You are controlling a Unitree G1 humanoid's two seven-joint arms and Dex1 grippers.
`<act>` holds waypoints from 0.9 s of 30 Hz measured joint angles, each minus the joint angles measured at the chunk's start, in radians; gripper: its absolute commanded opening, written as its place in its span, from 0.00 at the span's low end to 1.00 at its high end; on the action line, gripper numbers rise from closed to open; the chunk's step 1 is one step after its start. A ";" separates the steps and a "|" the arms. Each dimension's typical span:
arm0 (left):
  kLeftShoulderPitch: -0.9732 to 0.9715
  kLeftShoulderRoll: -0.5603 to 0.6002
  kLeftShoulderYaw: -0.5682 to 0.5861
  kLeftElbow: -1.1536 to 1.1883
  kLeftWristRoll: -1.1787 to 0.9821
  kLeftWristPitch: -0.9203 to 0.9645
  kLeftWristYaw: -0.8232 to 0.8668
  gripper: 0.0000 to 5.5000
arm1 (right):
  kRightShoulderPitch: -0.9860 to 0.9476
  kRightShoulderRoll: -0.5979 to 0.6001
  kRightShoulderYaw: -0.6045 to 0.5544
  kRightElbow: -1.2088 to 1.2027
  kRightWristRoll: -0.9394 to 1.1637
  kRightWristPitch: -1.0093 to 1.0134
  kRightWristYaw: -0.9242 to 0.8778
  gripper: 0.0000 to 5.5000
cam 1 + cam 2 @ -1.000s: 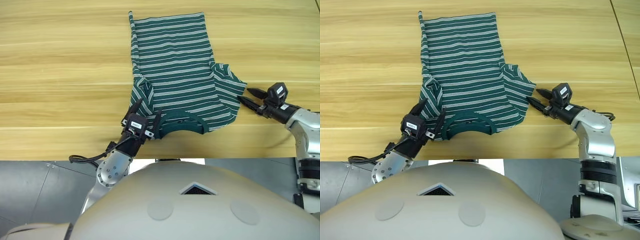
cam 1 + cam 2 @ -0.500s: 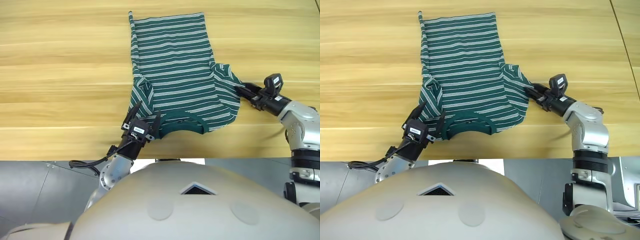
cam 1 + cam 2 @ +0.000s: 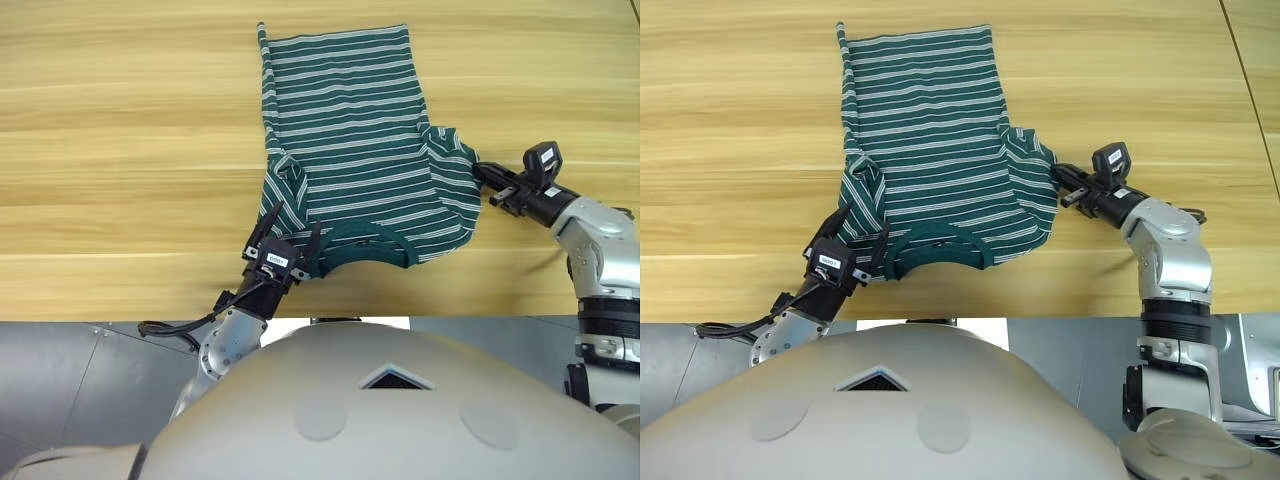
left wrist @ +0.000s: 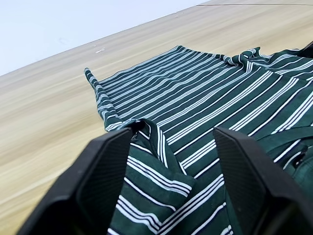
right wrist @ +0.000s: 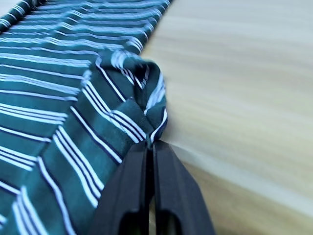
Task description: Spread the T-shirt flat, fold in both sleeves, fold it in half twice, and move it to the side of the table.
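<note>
On the wooden table [image 3: 120, 150], close to its near edge: a green striped T-shirt [image 3: 345, 120], collar toward me, sleeves bunched.
I've got my right gripper [image 3: 480, 172] pinched tight on the right sleeve [image 3: 452, 148] at its edge, and my left gripper [image 3: 291, 228] spread wide, fingers either side of the rumpled left shoulder [image 3: 285, 185]. White label [image 3: 275, 258] on the left gripper, reading "0001". Collar [image 3: 365, 240] sits just inside the table's near edge; bare wood on both sides and beyond the hem [image 3: 340, 35].
</note>
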 measured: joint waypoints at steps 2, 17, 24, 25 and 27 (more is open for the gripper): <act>-0.001 -0.001 0.000 0.000 0.000 0.000 0.000 0.54 | 0.003 -0.001 0.001 -0.048 0.000 0.006 0.005 0.00; -0.012 -0.005 -0.004 0.010 0.001 0.005 -0.002 0.54 | 0.067 0.001 0.289 -0.267 -0.154 -0.049 0.034 0.00; -0.010 0.015 -0.007 0.009 0.037 0.012 -0.009 0.54 | 0.055 -0.008 0.309 -0.235 -0.204 -0.131 0.049 0.22; -0.010 0.032 -0.011 0.008 0.048 0.012 -0.022 0.54 | 0.055 -0.032 0.301 -0.250 -0.200 -0.141 0.079 0.26; -0.002 0.071 -0.022 0.008 0.087 0.012 -0.047 0.60 | 0.054 -0.077 0.275 -0.283 -0.174 -0.165 0.138 0.32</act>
